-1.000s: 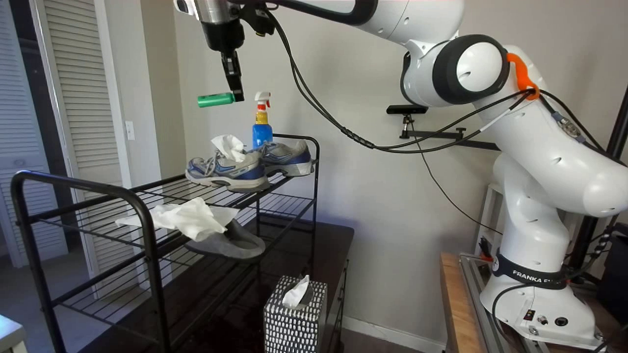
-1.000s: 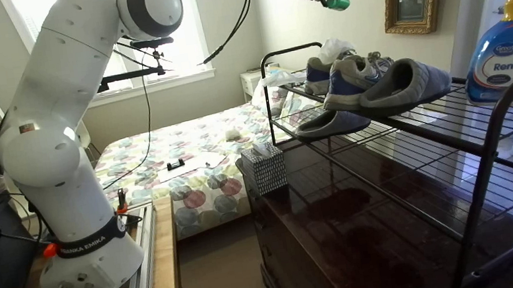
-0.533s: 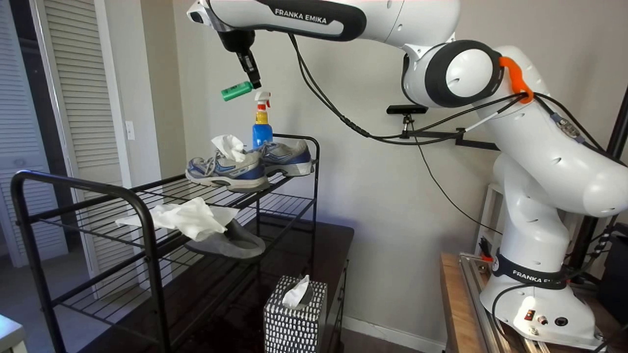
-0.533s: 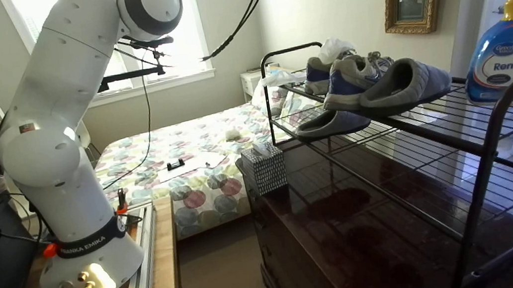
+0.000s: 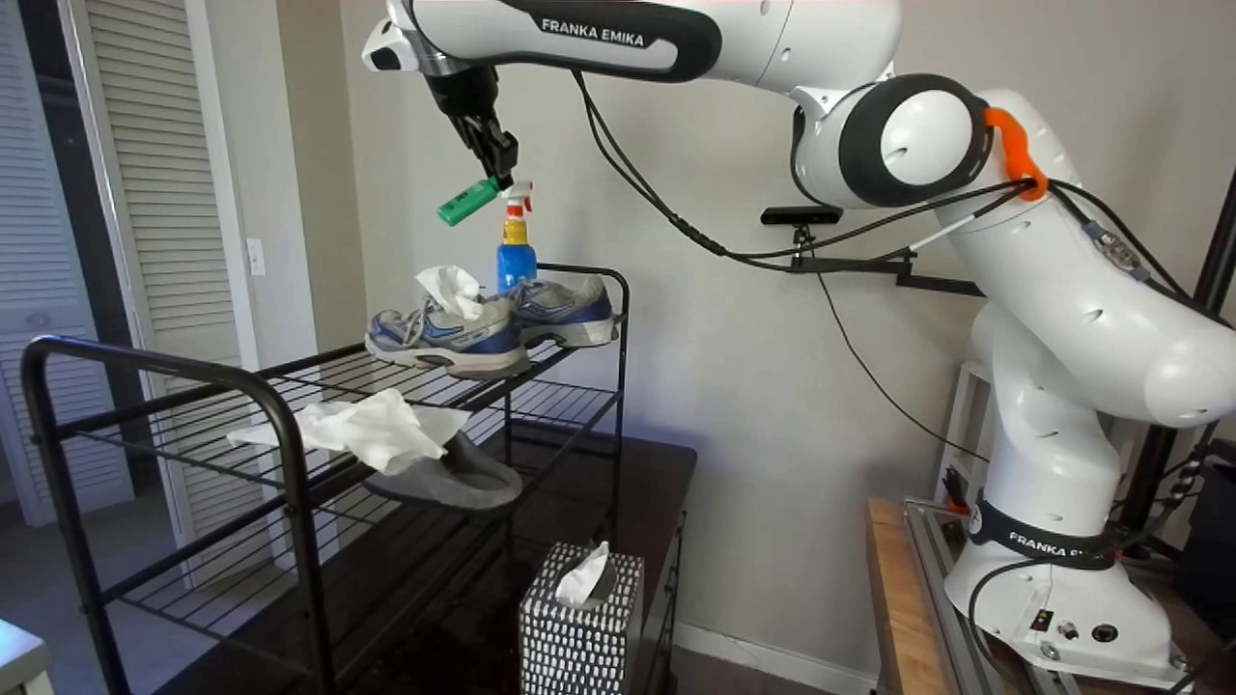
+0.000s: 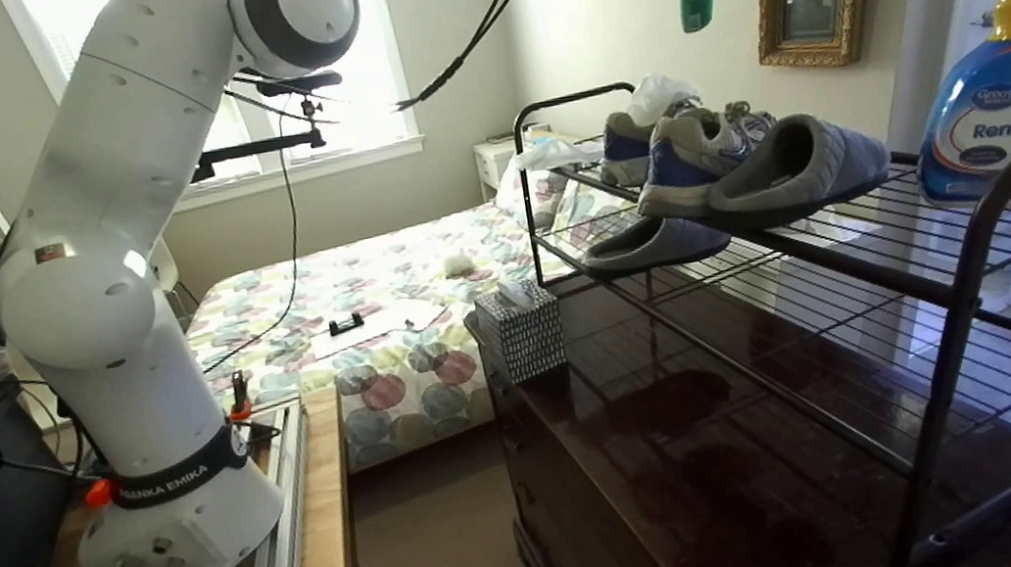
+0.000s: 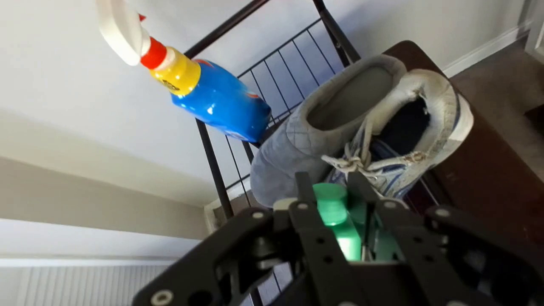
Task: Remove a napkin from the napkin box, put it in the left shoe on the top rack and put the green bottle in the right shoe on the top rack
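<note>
Your end effector pinches the green bottle, tilted, above the top rack; in the wrist view, its fingers partly mask the bottle. In an exterior view, the front sneaker hides the toe of the rear sneaker.

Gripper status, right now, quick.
Gripper: closed, holding the green bottle, which is tilted in the air.
</note>
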You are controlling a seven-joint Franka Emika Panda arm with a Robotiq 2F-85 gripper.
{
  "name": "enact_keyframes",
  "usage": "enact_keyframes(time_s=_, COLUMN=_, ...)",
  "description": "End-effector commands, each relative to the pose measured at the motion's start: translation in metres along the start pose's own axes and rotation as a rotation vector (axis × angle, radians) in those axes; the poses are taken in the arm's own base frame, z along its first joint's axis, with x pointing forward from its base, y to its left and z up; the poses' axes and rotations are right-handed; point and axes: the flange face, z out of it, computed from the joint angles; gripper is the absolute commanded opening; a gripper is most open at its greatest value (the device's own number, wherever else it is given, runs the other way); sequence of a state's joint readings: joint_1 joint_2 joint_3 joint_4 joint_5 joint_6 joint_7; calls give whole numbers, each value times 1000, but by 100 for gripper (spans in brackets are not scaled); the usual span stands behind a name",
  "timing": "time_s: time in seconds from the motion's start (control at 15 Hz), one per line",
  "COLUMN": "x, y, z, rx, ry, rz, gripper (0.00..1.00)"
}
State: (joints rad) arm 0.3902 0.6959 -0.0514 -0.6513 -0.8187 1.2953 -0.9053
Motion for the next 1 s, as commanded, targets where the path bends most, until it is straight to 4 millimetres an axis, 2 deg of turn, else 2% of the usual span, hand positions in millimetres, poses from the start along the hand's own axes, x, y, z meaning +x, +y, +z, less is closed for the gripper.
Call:
enact_keyframes(time_s=0.0, x=3, y=-2, z=-2, rx=6, ry=14, rz=-8, gripper=25)
enact_keyframes(time_s=0.07, x=9, y=-4, z=-4, rx=-24, ry=-19, rz=9, gripper=6)
enact_keyframes(time_s=0.4, x=6, y=18, z=30, rx=-185, ry=-255, rz=-46, gripper=6)
enact_keyframes(time_s=0.67, x=-7, y=24, z=55, rx=-183, ry=-412, rz=-133, gripper=6)
enact_keyframes(time_s=0.8, x=-17, y=28, z=62, rx=-168, ry=-468, rz=-201, gripper=6)
enact_keyframes(time_s=0.93, x=-28, y=31, z=60, rx=-157, ry=-502, rz=-263, gripper=6)
